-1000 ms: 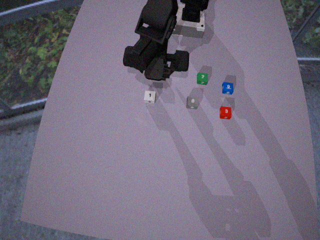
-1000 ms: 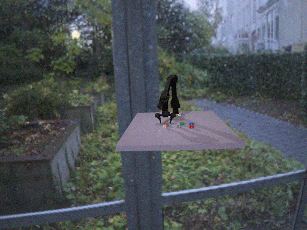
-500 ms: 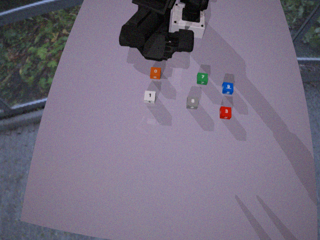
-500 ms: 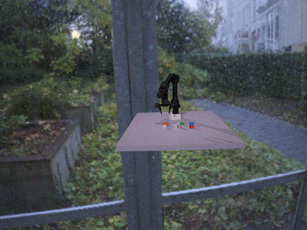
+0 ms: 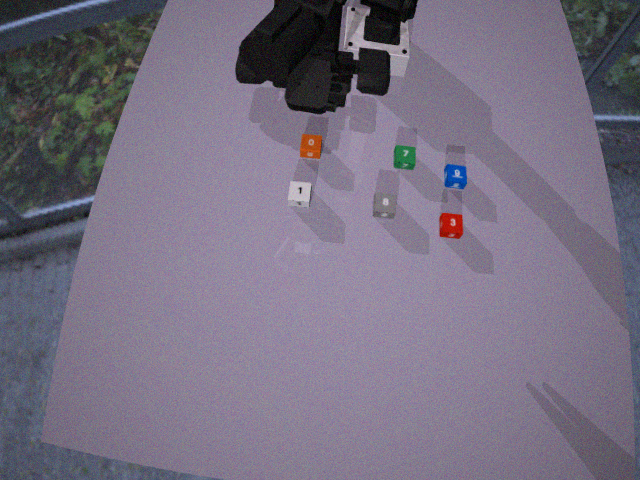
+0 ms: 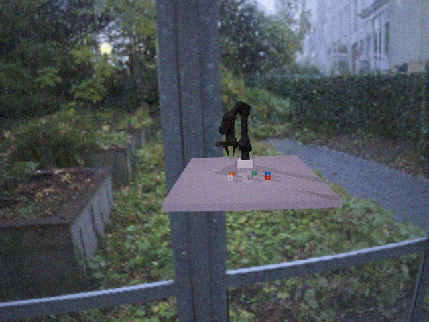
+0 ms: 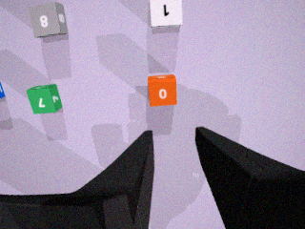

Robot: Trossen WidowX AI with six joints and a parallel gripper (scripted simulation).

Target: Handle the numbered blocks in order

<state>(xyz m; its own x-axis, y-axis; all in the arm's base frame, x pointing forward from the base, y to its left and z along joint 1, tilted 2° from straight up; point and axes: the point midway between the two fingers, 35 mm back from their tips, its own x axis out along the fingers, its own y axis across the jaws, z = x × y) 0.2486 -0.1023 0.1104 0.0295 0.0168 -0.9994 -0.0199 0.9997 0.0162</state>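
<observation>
My gripper (image 6: 230,155) (image 7: 173,135) is partly open and empty, raised above the table behind the orange block. The orange block 0 (image 5: 311,146) (image 6: 231,173) (image 7: 162,91) sits on the table beyond the fingertips. The white block 1 (image 5: 299,194) (image 7: 165,13) is in front of it. The green block 7 (image 5: 404,157) (image 6: 254,172) (image 7: 44,99) and grey block 8 (image 5: 384,205) (image 7: 48,20) sit near the middle. The blue block 9 (image 5: 455,176) and red block 3 (image 5: 451,225) (image 6: 267,177) are at the right. In the top view the fingertips are hidden.
The arm's white base (image 5: 399,63) (image 6: 244,163) stands at the back of the pale purple table (image 5: 258,351) (image 6: 208,197). Shadows of the arm and blocks fall across the table top.
</observation>
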